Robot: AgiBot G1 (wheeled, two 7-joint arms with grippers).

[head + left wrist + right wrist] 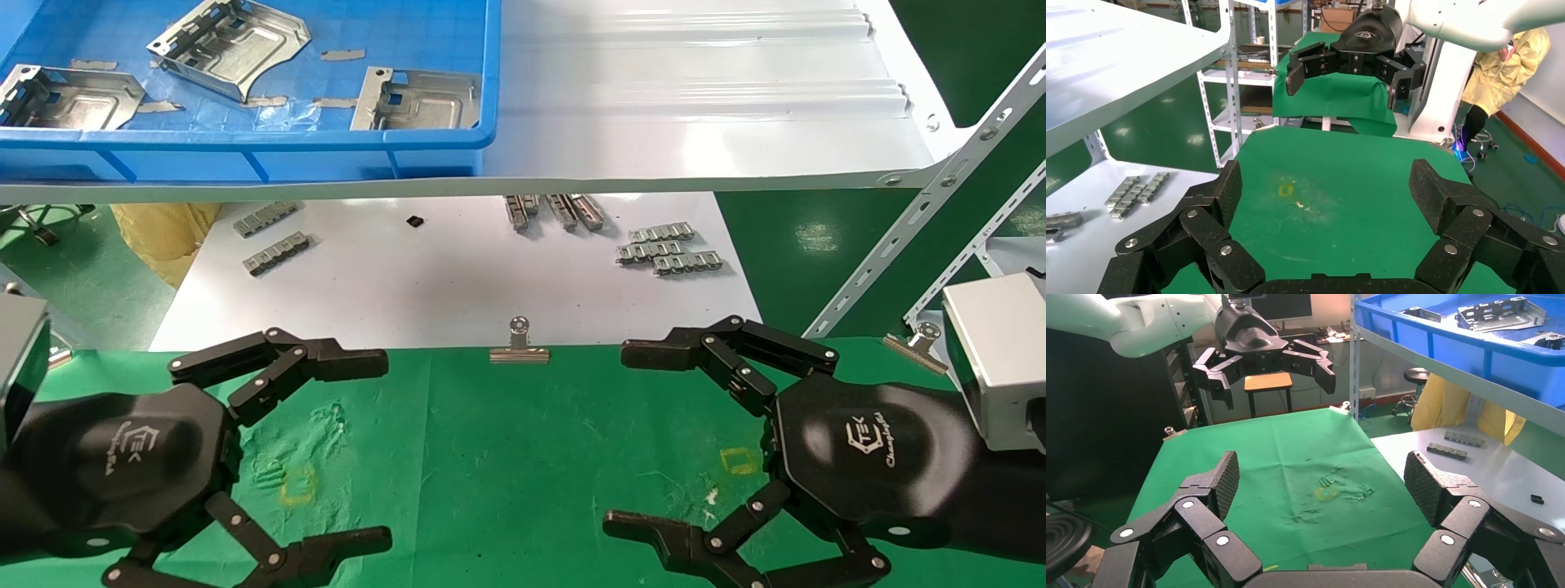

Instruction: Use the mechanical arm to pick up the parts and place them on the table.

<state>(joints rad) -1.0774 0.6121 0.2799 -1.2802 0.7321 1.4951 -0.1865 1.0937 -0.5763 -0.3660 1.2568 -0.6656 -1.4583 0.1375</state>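
Parts lie in the blue bin on the white shelf, far left. Left hand hovers over the green tabletop at near left, fingers spread wide and empty. Binder clip sits at the tabletop's far edge. Right hand, near right, is likewise wide open and empty.

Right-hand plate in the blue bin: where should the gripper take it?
Probably from above, with the left gripper nearest: pinch the flat curved-edge end of the right-hand plate, which faces the bin's right wall. The tabbed end looks uneven.
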